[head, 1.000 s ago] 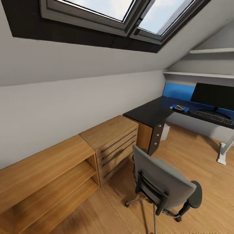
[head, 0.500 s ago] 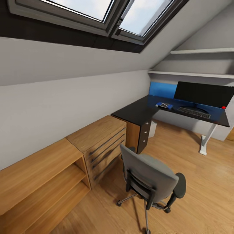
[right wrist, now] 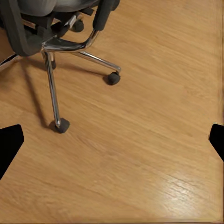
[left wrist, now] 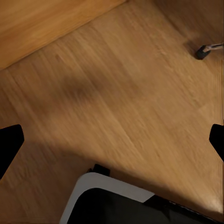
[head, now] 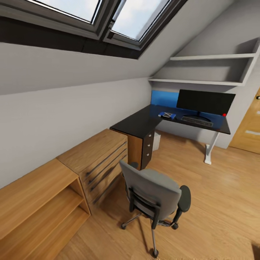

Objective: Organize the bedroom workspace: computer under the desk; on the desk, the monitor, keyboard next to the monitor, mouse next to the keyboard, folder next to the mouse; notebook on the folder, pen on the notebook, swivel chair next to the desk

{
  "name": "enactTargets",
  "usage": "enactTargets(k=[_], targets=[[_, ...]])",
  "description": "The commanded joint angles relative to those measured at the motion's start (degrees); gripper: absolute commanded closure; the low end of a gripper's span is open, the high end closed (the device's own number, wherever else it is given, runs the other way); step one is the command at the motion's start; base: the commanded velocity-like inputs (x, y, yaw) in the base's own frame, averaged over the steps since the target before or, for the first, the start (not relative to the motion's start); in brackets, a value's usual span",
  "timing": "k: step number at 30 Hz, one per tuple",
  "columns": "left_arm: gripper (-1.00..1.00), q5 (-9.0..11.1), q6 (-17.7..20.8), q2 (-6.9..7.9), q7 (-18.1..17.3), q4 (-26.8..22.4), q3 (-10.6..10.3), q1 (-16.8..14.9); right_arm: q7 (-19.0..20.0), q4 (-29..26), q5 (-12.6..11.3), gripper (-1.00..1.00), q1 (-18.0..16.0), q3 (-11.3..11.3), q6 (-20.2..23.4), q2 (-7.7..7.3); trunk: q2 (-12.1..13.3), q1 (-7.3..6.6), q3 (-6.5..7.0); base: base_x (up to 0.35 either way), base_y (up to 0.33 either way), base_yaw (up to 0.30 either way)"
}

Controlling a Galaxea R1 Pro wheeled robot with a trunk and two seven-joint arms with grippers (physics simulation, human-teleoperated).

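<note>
Standing on the wood floor (head: 224, 187), a grey chair (head: 153, 193) blocks the way to the black bench (head: 144, 122) under the sloped wall. Monitor (head: 205, 102), keyboard (head: 196, 119) and a small blue item (head: 167, 115) sit on the bench. A drawer unit (head: 97, 159) stands beside it. Both jaws are wide, holding nothing: left gripper (left wrist: 112, 140), right gripper (right wrist: 112, 140) near the chair's castors (right wrist: 61, 125).

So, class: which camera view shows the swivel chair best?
The head view: the whole chair shows from behind, backrest, armrest and wheeled base. The right wrist view shows its chrome legs and castors on the floor. The left wrist view shows one castor at most.
</note>
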Motion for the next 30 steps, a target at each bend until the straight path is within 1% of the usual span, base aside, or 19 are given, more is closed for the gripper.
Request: enactTargets(k=[1, 24, 30], targets=[[-1.0, 0.6, 0.0, -0.02, -0.4, -0.1, 0.0, 0.0, -0.3, 0.1, -0.2, -1.0, -0.1, 0.5, -0.1, 0.03, -0.1, 0.02, -0.08, 0.0, 0.0, -0.26], [-1.0, 0.5, -0.1, -0.05, -0.9, -0.1, 0.0, 0.0, -0.3, 0.1, -0.2, -1.0, -0.1, 0.5, -0.1, 0.12, -0.1, 0.02, -0.08, 0.0, 0.0, -0.26], [-1.0, 0.5, -0.1, -0.04, -0.9, -0.1, 0.0, 0.0, -0.3, 0.1, -0.3, -1.0, -0.1, 0.5, -0.1, 0.12, -0.1, 0.02, -0.26, 0.0, 0.0, -0.223]])
